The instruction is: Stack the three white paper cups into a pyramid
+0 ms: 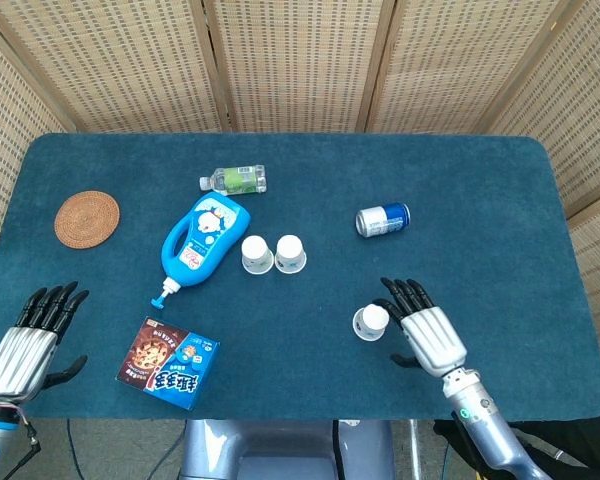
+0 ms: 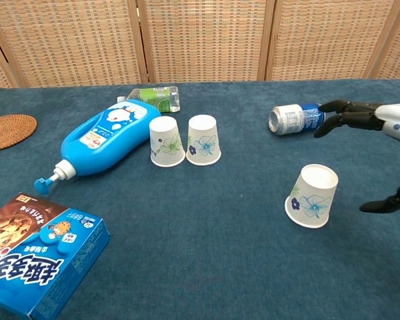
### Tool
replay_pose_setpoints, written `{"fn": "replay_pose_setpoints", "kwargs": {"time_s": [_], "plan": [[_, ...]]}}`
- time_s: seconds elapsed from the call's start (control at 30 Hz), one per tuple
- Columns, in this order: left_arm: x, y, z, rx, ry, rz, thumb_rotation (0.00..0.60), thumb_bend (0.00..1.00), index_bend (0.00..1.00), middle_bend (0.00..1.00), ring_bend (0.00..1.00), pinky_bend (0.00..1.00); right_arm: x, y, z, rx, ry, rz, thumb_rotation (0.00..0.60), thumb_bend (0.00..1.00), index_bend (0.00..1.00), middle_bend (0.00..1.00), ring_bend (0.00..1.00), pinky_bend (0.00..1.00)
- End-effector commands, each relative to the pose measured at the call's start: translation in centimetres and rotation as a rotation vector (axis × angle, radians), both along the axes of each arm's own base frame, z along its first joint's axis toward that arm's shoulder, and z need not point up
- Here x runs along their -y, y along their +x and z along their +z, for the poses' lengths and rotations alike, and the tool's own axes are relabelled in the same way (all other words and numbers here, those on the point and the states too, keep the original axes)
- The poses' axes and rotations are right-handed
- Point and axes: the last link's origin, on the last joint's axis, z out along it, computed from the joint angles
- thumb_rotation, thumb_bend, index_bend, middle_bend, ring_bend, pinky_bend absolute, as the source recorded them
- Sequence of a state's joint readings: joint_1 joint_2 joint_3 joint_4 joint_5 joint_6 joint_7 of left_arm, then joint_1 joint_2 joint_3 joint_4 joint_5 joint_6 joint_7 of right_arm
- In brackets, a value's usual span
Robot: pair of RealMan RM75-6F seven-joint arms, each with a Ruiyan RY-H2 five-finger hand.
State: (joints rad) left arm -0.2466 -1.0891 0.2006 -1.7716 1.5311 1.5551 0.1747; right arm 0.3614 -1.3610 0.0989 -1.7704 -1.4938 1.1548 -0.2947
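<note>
Two white flowered paper cups (image 1: 258, 254) (image 1: 291, 254) stand upside down side by side at the table's middle, seen also in the chest view (image 2: 167, 141) (image 2: 204, 139). A third cup (image 1: 371, 321) (image 2: 312, 196) stands upside down alone, nearer the front right. My right hand (image 1: 425, 328) (image 2: 377, 140) hovers just right of this lone cup, fingers spread, holding nothing and apart from it. My left hand (image 1: 30, 340) is at the front left edge, fingers apart and empty, far from the cups.
A blue detergent bottle (image 1: 202, 238) lies left of the cup pair, a small green-label bottle (image 1: 237, 179) behind it. A cookie box (image 1: 168, 364) lies front left, a woven coaster (image 1: 87, 218) far left, a blue can (image 1: 383, 219) on its side right of centre.
</note>
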Motion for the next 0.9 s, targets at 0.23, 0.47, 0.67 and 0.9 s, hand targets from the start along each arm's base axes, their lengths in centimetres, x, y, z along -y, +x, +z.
{"fn": "replay_pose_setpoints", "kwargs": {"time_s": [0.23,0.47,0.67,0.9], "plan": [[0.0,0.0,-0.1,0.011,-0.016,-0.004,0.6,0.28,0.04,0.0,0.0,0.0,3.4,2.9,-1.8,-0.055,0.029,-0.027,0.6,0.21,0.24,0.0,0.0,0.1],[-0.1,0.0,-0.1,0.014,-0.024,-0.009,0.6,0.28,0.04,0.0,0.0,0.0,3.8,1.4,-2.5,-0.123,0.074,-0.111,0.6,0.23,0.24,0.0,0.0,0.1],[-0.1,0.0,-0.2,0.016,-0.027,-0.009,0.6,0.28,0.04,0.0,0.0,0.0,4.0,0.9,-3.2,-0.127,0.095,-0.139,0.6,0.23,0.24,0.0,0.0,0.1],[-0.1,0.0,-0.4,0.015,-0.035,-0.008,0.6,0.28,0.04,0.0,0.0,0.0,4.6,0.8,-4.3,-0.131,0.099,-0.14,0.6,0.23,0.31,0.0,0.0,0.1]]}}
